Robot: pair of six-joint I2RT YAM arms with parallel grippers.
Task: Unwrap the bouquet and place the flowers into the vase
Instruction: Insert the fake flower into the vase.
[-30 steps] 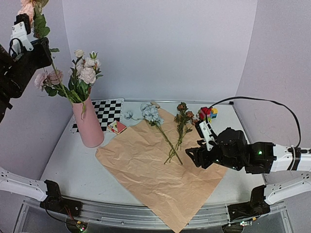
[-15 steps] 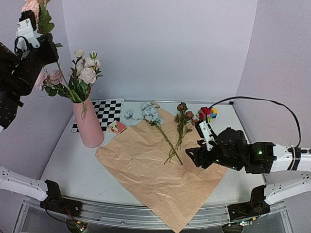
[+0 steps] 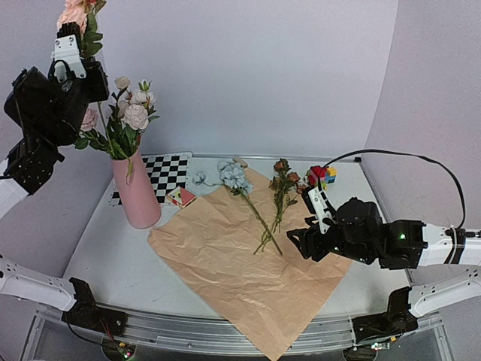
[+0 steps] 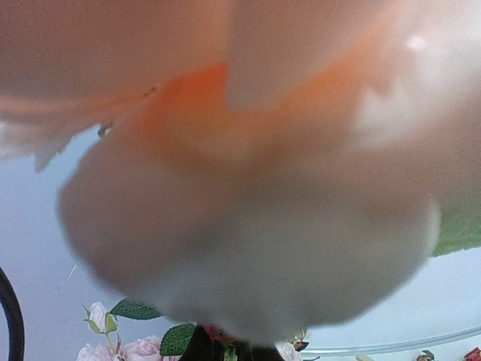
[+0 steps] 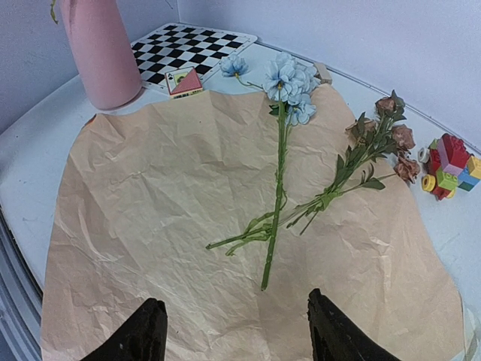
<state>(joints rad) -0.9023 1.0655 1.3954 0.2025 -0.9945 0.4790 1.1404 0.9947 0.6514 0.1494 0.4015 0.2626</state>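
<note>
Left hand (image 3: pixel 73 36) clamps a peach flower (image 3: pixel 75 11) above the vase (image 3: pixel 137 195); right hand (image 5: pixel 237 327) gapes.

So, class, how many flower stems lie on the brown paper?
2. The pale blue stem runs down the middle of the paper; the rust-brown stem crosses it. None look hidden.

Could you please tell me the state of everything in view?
crumpled beige kraft paper sheet: unfolded, flat.
tall matte pink cylinder vase: upright, holding white and pink flowers.
peach-pink artificial flower: held aloft.
pale blue artificial flower: lying on paper.
rust-brown artificial flower sprig: lying on paper, crossing blue stem.
left end effector: shut on peach-pink flower.
right end effector: open, empty.
</note>
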